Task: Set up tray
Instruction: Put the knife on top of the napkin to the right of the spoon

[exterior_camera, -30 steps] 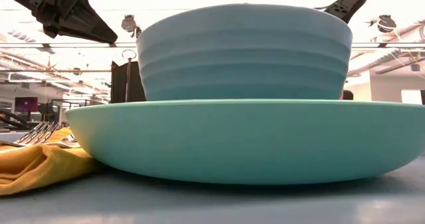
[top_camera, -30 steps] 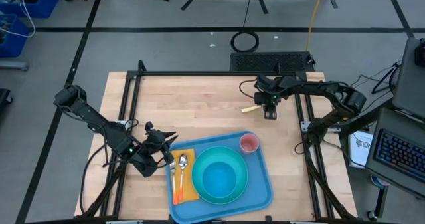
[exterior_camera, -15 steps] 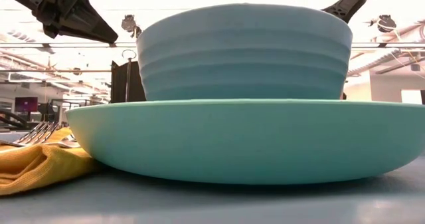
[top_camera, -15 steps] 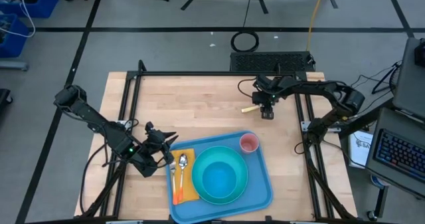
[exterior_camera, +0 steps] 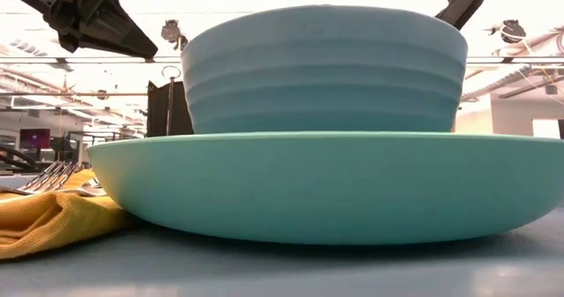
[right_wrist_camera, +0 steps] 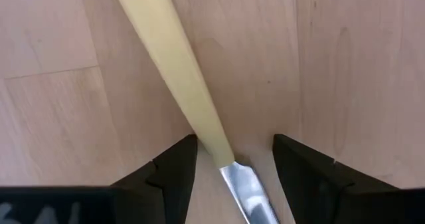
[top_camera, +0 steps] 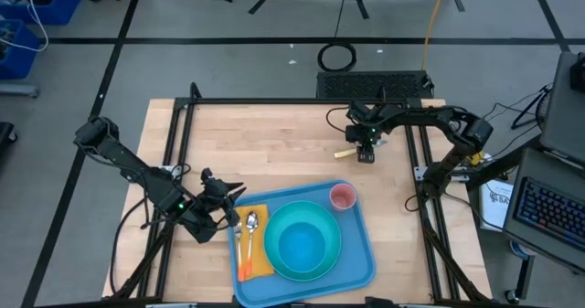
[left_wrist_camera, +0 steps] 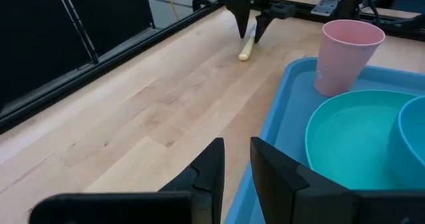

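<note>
The blue tray (top_camera: 364,246) lies at the table's near edge. On it are a teal plate (top_camera: 279,264) with a bowl (top_camera: 303,239) in it, a pink cup (top_camera: 342,196), and a yellow napkin (top_camera: 260,258) bearing a fork and spoon (top_camera: 250,222). A knife (top_camera: 345,150) with a cream handle (right_wrist_camera: 176,64) lies flat on the wood at the far right. My right gripper (right_wrist_camera: 234,144) points down over it, open, a finger on either side where handle meets blade (right_wrist_camera: 247,187). My left gripper (left_wrist_camera: 236,147) hovers by the tray's left rim, narrowly open and empty.
Black frame rails (top_camera: 274,100) run along the far and side edges of the table. Bare wood (top_camera: 265,153) lies between the tray and the knife. In the low view the plate (exterior_camera: 326,187) and bowl (exterior_camera: 324,68) hide most of the table.
My right gripper has sunk toward the knife and shifted a little toward the table's left edge. The knife lies where it was.
</note>
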